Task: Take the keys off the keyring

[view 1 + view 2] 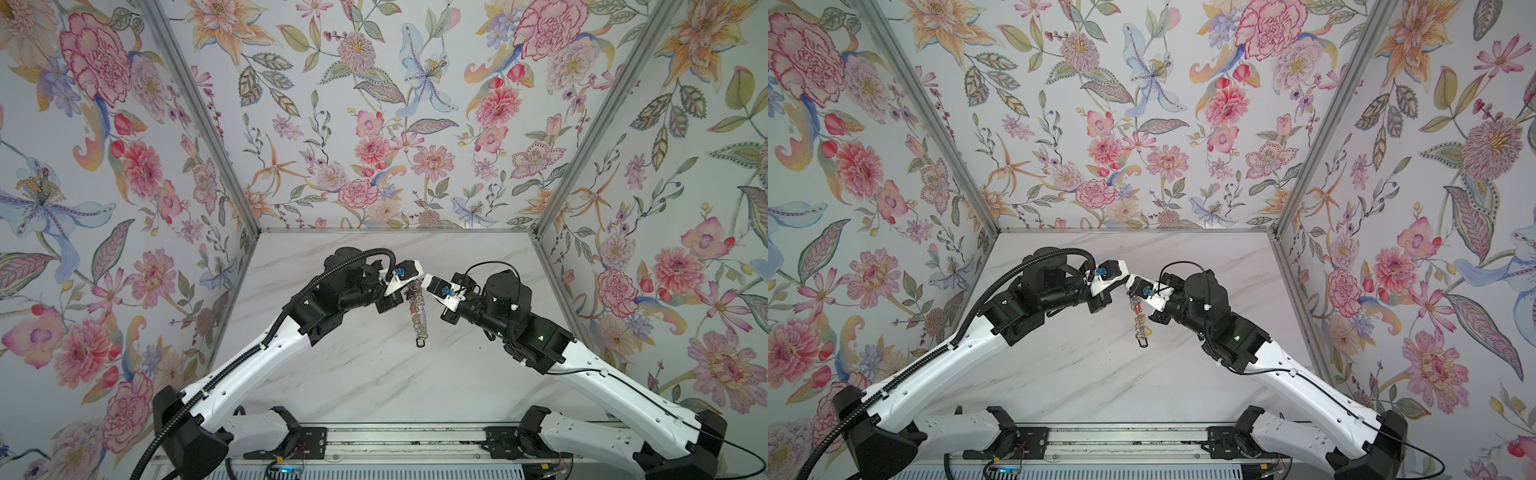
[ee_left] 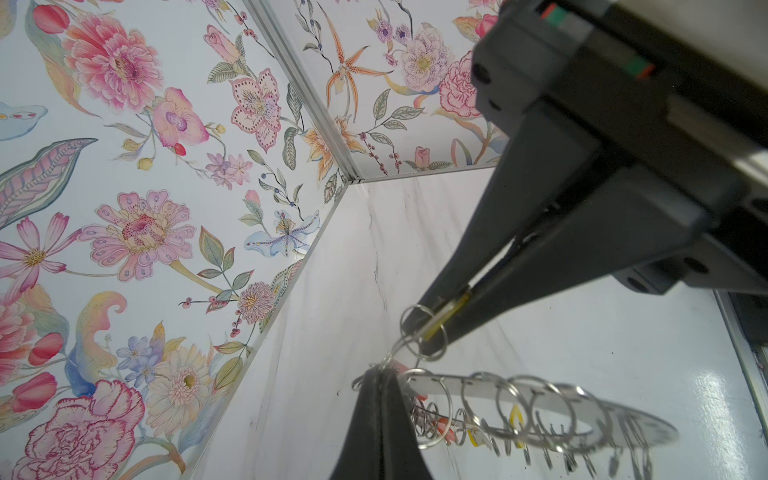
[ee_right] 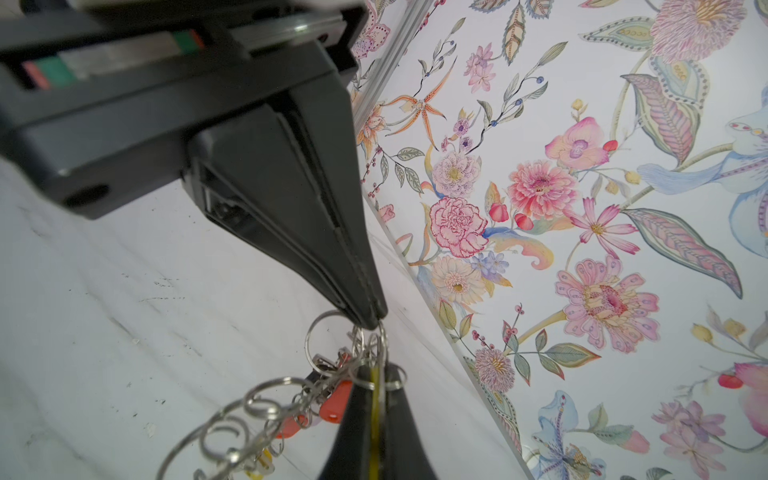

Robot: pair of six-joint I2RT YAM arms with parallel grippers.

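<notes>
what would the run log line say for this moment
left gripper: shut on keyring | right gripper: shut on yellow key tag | keyring: hanging between grippers | keys: on keyring

Near the centre of the frame in both top views there are two arms, the left arm (image 1: 249,357) and the right arm (image 1: 602,374), with one bunch of keys (image 1: 420,343) between them. They end in two grippers, the left gripper (image 2: 428,328) and the right gripper (image 3: 374,320), and there is one keyring (image 2: 631,419). Of the keys (image 3: 334,399), the right wrist view lets four coloured tags be counted, two orange-red tags (image 3: 291,426) and two yellow tags (image 3: 375,415); the silver wire loops (image 2: 523,399) overlap too much for an exact count.
</notes>
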